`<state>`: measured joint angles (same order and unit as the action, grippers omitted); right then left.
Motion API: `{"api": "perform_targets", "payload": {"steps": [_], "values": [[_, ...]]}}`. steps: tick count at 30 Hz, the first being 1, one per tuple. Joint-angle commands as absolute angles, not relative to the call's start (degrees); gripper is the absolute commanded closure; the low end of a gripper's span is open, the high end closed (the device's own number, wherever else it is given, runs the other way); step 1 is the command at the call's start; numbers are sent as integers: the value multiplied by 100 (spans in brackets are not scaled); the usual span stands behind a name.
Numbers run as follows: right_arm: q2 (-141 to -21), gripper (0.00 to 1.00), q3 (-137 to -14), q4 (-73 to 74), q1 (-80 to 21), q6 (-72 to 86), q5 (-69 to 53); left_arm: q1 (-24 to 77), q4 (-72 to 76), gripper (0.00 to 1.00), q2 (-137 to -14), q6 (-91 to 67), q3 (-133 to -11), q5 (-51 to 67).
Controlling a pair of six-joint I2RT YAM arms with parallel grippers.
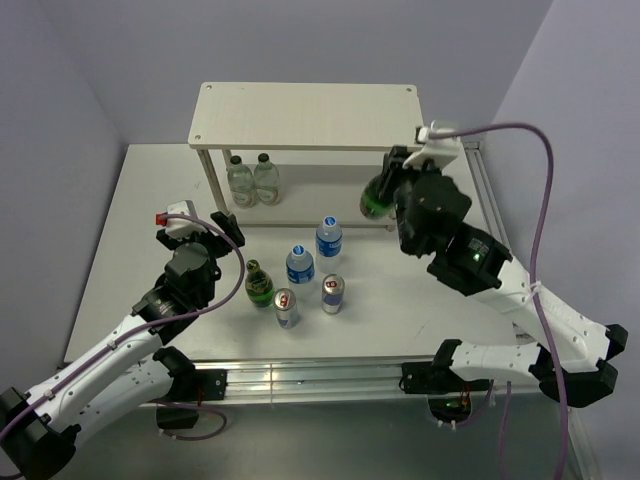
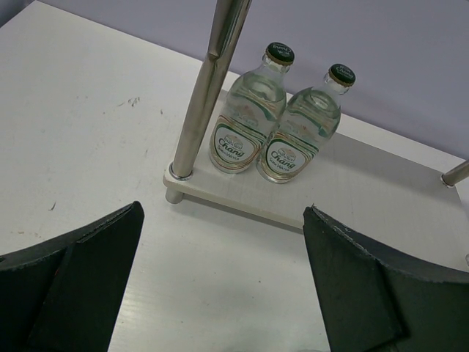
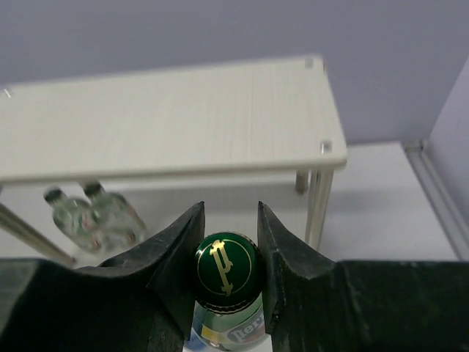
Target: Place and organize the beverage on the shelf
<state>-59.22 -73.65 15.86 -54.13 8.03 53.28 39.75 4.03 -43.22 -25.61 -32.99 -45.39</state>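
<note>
nearby, two clear bottles (image 2: 272, 143) behind shelf leg (image 2: 209, 95)

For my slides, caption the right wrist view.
Right gripper holds a green bottle at its cap, facing the shelf that holds two clear bottles.

A robotics lab cell: two arms (image 1: 110, 355) bolted along an aluminium rail (image 1: 300, 378), white table (image 1: 135, 200), bare lilac walls (image 1: 60, 120).

1. White table (image 1: 150, 200) fills the middle, its top evenly lit, with faint dark scuffs (image 2: 132, 101)
2. Plain pale lilac-grey wall (image 1: 300, 40) rises behind the table; more wall on its left and right
3. Silver metal rail (image 1: 300, 375) runs along the table's near edge, a second rail (image 1: 488, 190) along its right edge
</note>
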Motion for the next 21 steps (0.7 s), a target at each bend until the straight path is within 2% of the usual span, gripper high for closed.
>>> {"api": "perform_targets", "payload": {"steps": [1,6,12,17,21], "values": [[-6335,100,-8830,607,-5405,-596,5336,3999,563,3,-4254,-2531,-3270,-4623],[-7329,100,-10586,422,-5292,-1597,5169,3990,562,3,-4210,-2531,-3261,-4614],[-8470,100,-12380,774,-4774,-1933,4773,3990,545,3,-4175,-2540,-3243,-4623],[-9209,100,-13366,949,-4334,-1934,4501,3999,519,3,-4157,-2566,-3243,-4597],[-9562,100,-13684,1107,-3991,-1689,4333,3990,492,3,-4166,-2601,-3252,-4579]]}}
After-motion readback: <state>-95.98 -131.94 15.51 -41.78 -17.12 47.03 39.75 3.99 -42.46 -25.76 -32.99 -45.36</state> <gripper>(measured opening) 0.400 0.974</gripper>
